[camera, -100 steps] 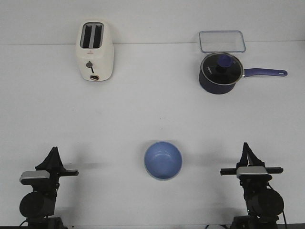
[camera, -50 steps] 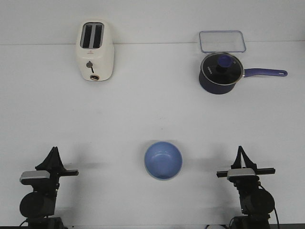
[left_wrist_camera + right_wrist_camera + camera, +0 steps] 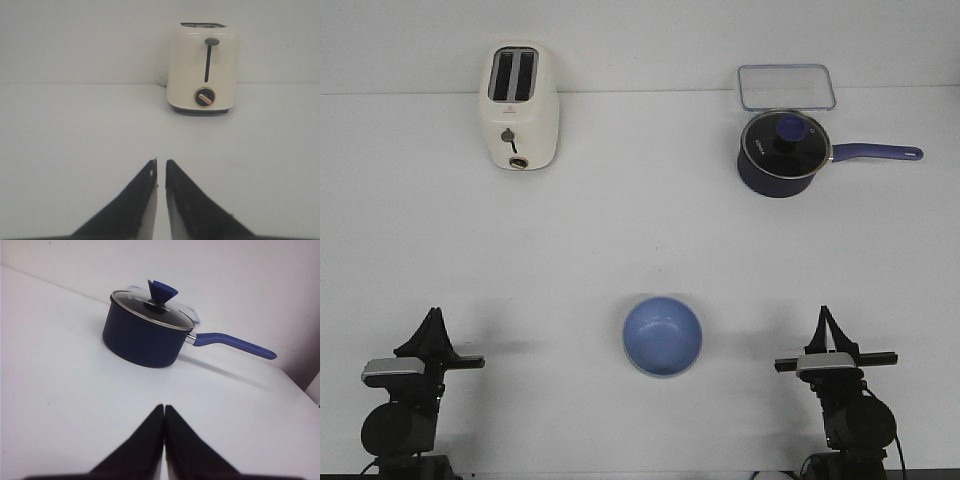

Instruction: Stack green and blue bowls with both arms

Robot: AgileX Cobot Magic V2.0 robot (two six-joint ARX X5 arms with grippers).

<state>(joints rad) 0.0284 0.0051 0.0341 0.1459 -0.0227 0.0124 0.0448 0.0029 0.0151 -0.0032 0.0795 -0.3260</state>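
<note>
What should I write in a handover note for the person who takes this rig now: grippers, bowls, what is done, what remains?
Left gripper: shut, empty, near the table's front left.
Right gripper: shut, empty, front right.
Blue bowl: upright at front centre, between the arms, untouched by either.
Green bowl: cannot be made out.
Done: possibly the stacking.
Left: confirm the stack.

- A light blue bowl [image 3: 662,336] is seen near the front of the table, in the middle.
- It is round, smooth and set upright.
- No green rim is seen just under it.
</note>
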